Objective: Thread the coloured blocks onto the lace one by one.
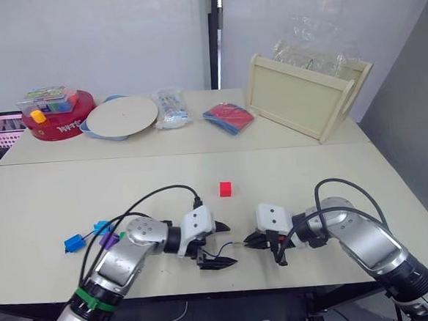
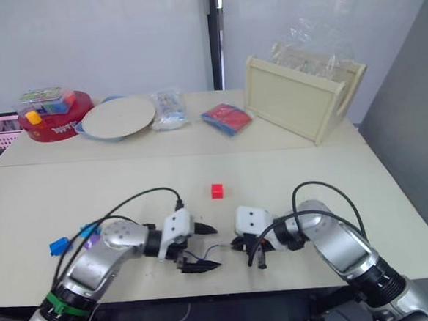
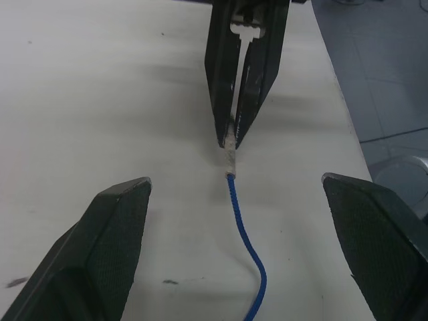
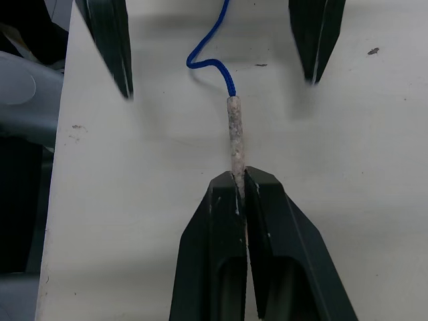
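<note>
Right gripper (image 4: 239, 184) is pinched shut on the pale stiff tip of the thin dark blue lace (image 4: 233, 137), low over the pale worktop (image 1: 40, 202) near its front edge. Left gripper (image 3: 234, 200) spread wide, empty, facing it. Small red plastic cube (image 1: 225, 188) sits behind them, blue cubes (image 1: 74, 243) far left. Risk: the tip is held near its end, so it may twist or slip out; front edge close, so lace could slide off. Open room behind.

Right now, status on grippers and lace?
Right gripper shut on the thin dark blue lace by its pale stiff tip. Left gripper open around it. Small red plastic cube unthreaded, beyond.
</note>
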Motion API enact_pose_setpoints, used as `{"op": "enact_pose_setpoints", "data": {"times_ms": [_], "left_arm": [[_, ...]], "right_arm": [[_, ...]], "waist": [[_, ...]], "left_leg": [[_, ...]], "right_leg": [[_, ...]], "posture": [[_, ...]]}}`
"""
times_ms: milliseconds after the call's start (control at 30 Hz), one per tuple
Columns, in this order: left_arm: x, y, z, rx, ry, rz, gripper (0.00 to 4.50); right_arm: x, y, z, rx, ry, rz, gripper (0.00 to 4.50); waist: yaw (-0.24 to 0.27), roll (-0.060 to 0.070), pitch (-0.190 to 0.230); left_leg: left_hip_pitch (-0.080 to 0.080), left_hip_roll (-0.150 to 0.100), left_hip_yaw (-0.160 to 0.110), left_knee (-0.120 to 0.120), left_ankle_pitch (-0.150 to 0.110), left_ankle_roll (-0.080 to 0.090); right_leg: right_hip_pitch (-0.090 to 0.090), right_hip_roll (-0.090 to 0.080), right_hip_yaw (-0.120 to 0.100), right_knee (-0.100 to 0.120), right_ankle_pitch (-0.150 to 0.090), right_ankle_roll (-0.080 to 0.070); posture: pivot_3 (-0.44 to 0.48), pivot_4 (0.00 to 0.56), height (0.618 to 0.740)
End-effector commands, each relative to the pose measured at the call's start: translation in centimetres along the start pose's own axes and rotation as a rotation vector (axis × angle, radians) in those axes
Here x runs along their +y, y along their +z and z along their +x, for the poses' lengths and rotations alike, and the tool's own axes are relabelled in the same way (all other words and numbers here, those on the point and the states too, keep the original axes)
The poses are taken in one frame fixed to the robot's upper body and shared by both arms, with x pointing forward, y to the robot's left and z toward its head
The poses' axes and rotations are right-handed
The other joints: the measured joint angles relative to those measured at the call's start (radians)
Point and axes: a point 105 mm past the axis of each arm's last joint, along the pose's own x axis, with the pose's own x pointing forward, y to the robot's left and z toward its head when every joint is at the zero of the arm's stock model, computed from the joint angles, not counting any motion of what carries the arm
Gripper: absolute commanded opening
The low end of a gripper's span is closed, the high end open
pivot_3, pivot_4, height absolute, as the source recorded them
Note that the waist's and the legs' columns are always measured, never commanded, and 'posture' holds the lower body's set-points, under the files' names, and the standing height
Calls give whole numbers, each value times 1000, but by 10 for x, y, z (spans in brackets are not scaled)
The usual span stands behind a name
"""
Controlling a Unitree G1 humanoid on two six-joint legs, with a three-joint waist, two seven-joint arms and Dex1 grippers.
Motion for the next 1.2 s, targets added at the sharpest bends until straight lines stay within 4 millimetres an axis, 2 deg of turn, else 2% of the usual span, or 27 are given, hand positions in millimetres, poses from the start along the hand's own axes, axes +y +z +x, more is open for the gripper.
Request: {"op": "enact_pose_setpoints", "data": {"times_ms": [33, 167, 233, 600, 1033, 1200], "left_arm": [[5, 8, 2, -27, 25, 45, 4297], [5, 11, 3, -46, 24, 42, 4297], [8, 13, 3, -60, 32, 38, 3773], [8, 11, 4, -54, 33, 30, 98], [10, 11, 0, -50, 34, 27, 38], [12, 9, -11, -51, 47, 2, 0]], "right_arm": [[3, 9, -2, -13, 0, -34, 0], [4, 8, -3, -8, -3, -28, 0], [4, 7, -3, -5, -3, -26, 0], [4, 8, -4, -2, -2, -22, 0], [1, 12, -5, -23, -33, -11, 0], [-1, 14, -12, -54, -68, 40, 1663]], "waist": [[0, 0, 0], [3, 0, 0], [4, 0, 0], [5, 0, 0], [4, 0, 0], [5, 0, 0]], "left_leg": [[0, 0, 0, 0, 0, 0], [0, 0, 0, 1, 0, 0], [0, 0, 0, 1, 0, 0], [-1, 0, 0, 2, 0, 0], [-1, 0, 0, 2, 0, 0], [-1, 0, 0, 2, 0, 0]], "right_leg": [[0, 0, 0, 0, 0, 0], [0, 0, 0, 0, 0, 0], [0, 0, 0, 0, 0, 0], [0, 0, 0, 0, 0, 0], [0, 0, 0, 0, 0, 0], [0, 0, 0, 0, 0, 0]], "posture": [[0, 150, 740], [0, 150, 740], [0, 150, 740], [0, 150, 740], [0, 150, 740], [0, 150, 740]]}}
